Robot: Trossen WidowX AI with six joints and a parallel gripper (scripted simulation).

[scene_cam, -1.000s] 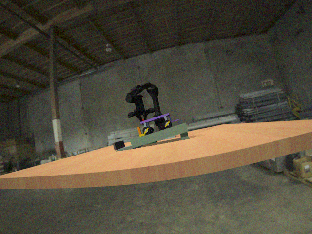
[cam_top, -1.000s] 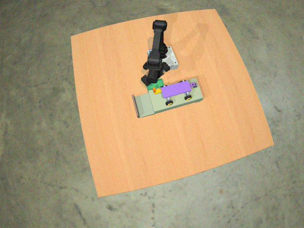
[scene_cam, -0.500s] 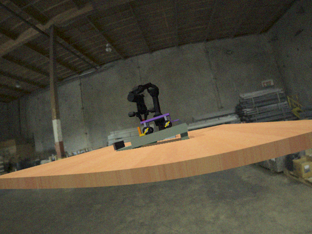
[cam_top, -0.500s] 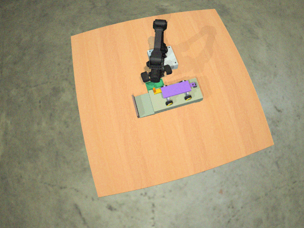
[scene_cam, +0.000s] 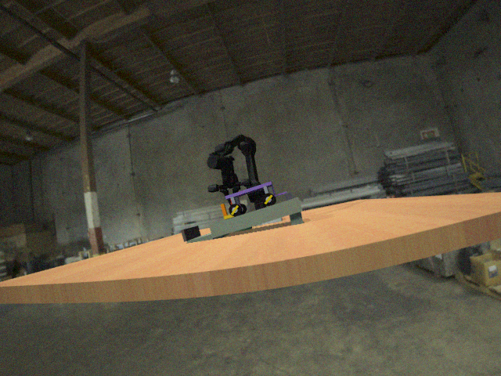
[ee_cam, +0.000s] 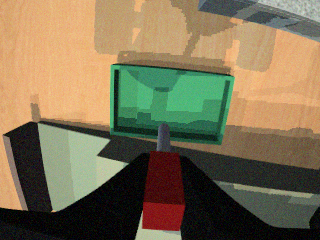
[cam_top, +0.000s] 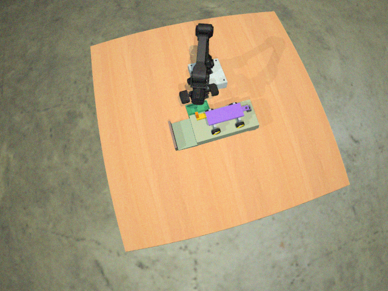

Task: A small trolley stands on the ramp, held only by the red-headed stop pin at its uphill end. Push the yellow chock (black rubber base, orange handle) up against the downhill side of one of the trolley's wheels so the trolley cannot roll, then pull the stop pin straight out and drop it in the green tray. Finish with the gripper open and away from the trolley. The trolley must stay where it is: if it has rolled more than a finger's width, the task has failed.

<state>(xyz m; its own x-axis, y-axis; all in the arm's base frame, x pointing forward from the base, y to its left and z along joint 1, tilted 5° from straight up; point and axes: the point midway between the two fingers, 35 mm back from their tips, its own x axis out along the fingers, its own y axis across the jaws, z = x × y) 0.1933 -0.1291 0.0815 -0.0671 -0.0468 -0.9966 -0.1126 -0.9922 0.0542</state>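
Note:
My gripper is shut on the red head of the stop pin. The pin's grey shaft points forward, its tip overlapping the near wall of the green tray in the wrist view. The purple trolley stands on the green-grey ramp. The yellow chock, orange handle up, sits on the ramp at the trolley's downhill end, by the far-side wheel. Its contact with the wheel is hidden. In the top view the arm hides the fingertips and pin.
The tray lies beside the ramp, between it and the robot's pale base plate. A dark end board stands at the ramp's low end. The trolley's hitch projects uphill.

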